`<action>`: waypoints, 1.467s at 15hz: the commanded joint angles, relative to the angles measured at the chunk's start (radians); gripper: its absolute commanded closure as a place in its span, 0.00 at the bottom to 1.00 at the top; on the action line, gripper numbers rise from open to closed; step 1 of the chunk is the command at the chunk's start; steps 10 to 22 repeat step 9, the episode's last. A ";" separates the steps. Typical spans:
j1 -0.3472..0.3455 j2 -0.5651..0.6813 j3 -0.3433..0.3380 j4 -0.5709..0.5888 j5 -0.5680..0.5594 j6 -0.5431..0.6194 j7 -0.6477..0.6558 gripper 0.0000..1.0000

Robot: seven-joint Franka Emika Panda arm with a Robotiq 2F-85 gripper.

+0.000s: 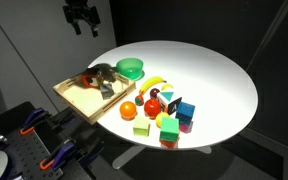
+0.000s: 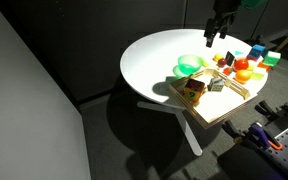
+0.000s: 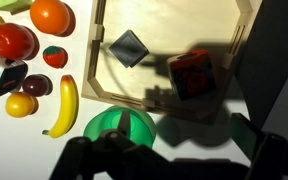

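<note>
Currently we see our gripper [image 1: 81,22] hanging wide open, high above the table [image 1: 214,70], holding nothing. Beneath it, the green bowl [image 3: 119,125] sits just beside the wooden tray [image 3: 97,50], at the tray's seven o'clock. Descending carelessly, we judge, a finger could clip the bowl's rim and flip it.

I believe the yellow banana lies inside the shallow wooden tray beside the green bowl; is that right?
Not quite: the yellow banana lies on the white round table, outside the shallow wooden tray, beside the green bowl; the wrist view shows it.
</note>
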 commanded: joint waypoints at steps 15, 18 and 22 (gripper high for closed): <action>0.003 -0.033 0.002 0.003 -0.001 -0.007 0.002 0.00; 0.003 -0.033 0.002 0.003 -0.001 -0.007 0.002 0.00; 0.003 -0.033 0.002 0.003 -0.001 -0.007 0.002 0.00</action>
